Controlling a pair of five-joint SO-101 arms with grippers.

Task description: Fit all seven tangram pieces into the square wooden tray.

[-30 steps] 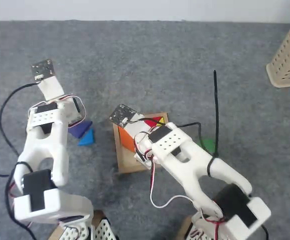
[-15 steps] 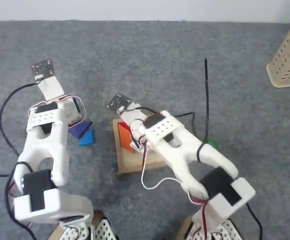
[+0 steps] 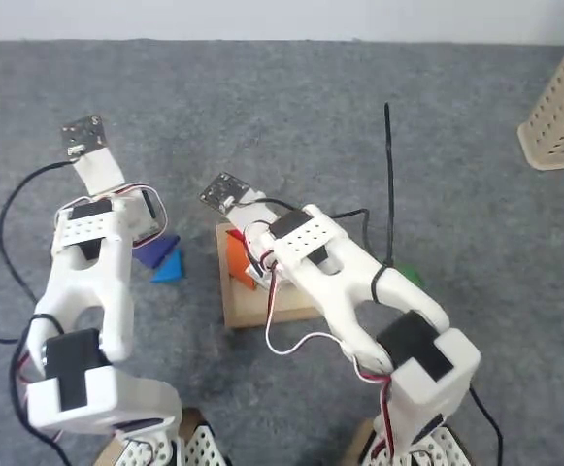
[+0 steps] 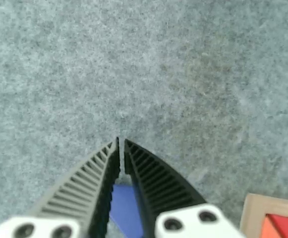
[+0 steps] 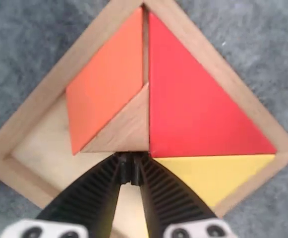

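High view: grey worktop [image 3: 291, 116]; left arm [image 3: 92, 262] at left; right arm [image 3: 330, 272] reaching over the square wooden tray [image 3: 262, 309], which lies near centre with an orange piece [image 3: 235, 260] along its left side. Dark blue piece [image 3: 153, 250] and light blue triangle [image 3: 171, 269] lie touching each other on the worktop, between the left arm and the tray. Green piece [image 3: 408, 277] lies on the worktop just right of the right arm. Perforated basket [image 3: 563, 107] at far right edge. Left wrist view: left tool [image 4: 120, 144], jaws all but closed, tips nearly touching, gripping nothing, above bare worktop; a blue piece [image 4: 124, 213] shows beneath its fingers, and a tray corner is nearby. Right wrist view: right tool [image 5: 130, 168], jaws closed tip to tip, nothing visible between them, over the tray's bare floor. In the tray, the orange piece lies against one wall, the red triangle [image 5: 193, 99] just beside it, and the yellow piece [image 5: 208, 173] touches the red triangle's edge.
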